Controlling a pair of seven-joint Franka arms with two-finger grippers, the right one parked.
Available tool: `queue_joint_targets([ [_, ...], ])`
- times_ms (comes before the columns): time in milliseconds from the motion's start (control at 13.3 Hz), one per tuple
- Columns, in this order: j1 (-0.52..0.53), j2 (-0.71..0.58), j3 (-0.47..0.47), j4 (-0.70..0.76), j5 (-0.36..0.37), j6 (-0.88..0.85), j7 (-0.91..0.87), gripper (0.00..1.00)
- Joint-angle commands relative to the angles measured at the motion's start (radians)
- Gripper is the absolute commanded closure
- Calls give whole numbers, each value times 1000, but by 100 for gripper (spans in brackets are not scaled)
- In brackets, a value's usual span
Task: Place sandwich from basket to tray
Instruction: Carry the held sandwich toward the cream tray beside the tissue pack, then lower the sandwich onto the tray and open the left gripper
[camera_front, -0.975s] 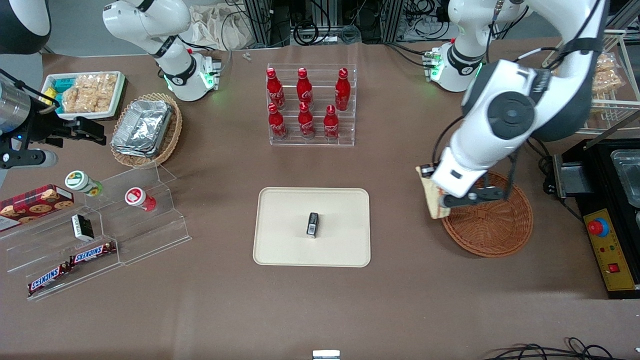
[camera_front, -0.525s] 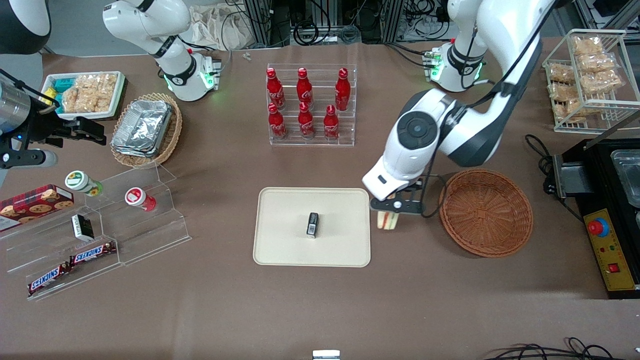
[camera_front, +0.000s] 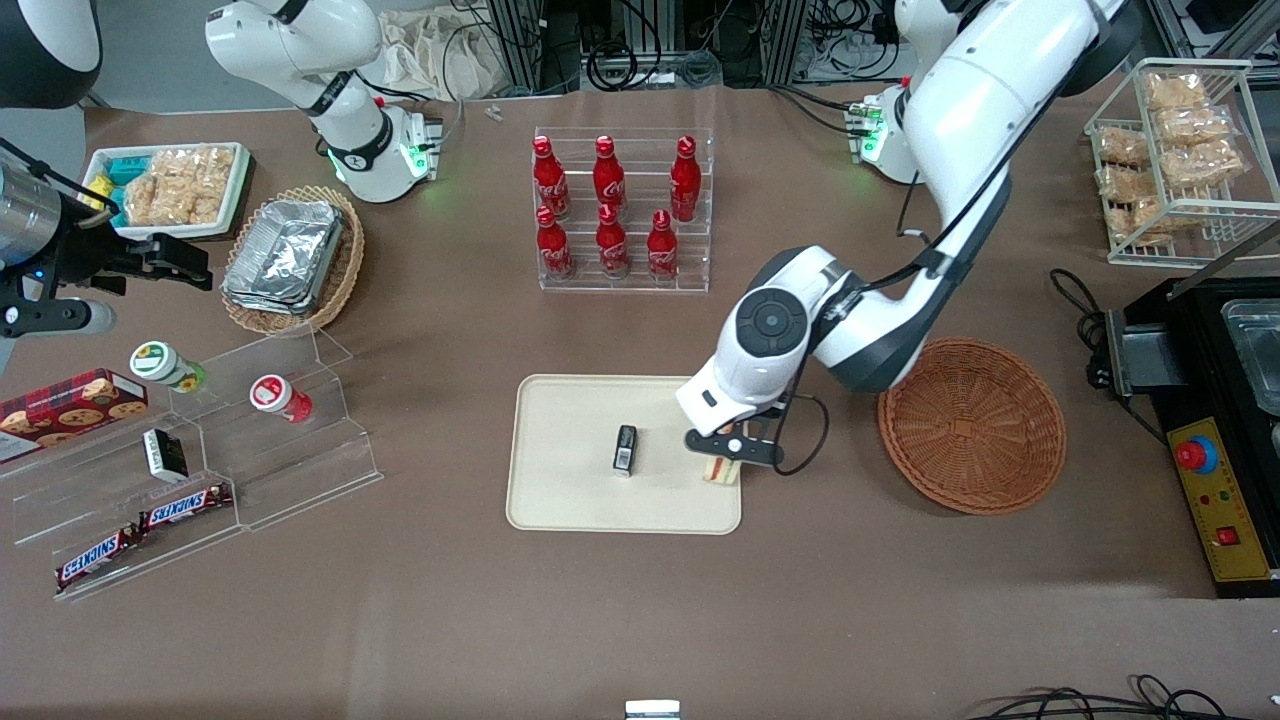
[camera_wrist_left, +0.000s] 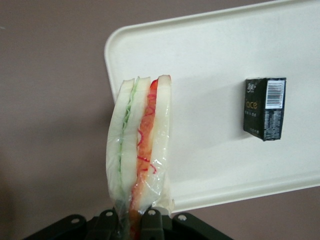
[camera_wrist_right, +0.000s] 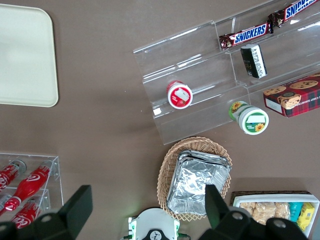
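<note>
My left gripper (camera_front: 728, 450) is shut on the sandwich (camera_front: 722, 471), a wrapped wedge of pale bread with red and green filling (camera_wrist_left: 140, 150). It hangs over the edge of the cream tray (camera_front: 570, 490) that lies toward the basket. The black fingers (camera_wrist_left: 150, 225) pinch the wedge's narrow end. The reddish-brown wicker basket (camera_front: 972, 425) sits beside the tray toward the working arm's end, with nothing in it. A small black box (camera_front: 625, 448) lies near the tray's middle (camera_wrist_left: 265, 108).
A clear rack of red bottles (camera_front: 620, 205) stands farther from the front camera than the tray. A clear stepped stand with snack bars and cups (camera_front: 190, 470), a tan basket of foil containers (camera_front: 290, 258) and a white snack tray (camera_front: 170, 185) lie toward the parked arm's end. A wire rack of snacks (camera_front: 1170, 160) and a black machine (camera_front: 1220, 420) stand at the working arm's end.
The left gripper carried the sandwich from above the basket's rim, across the table gap, to over the tray's edge. The basket stayed in place.
</note>
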Motion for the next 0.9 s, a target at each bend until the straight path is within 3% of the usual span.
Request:
queue_joint_targets([
  [0,-28,45,14,44,25,12,-22,86],
  [600,-28,108,16,70,26,15,-39,74],
  [825,-28,115,16,70,26,15,-45,74],
])
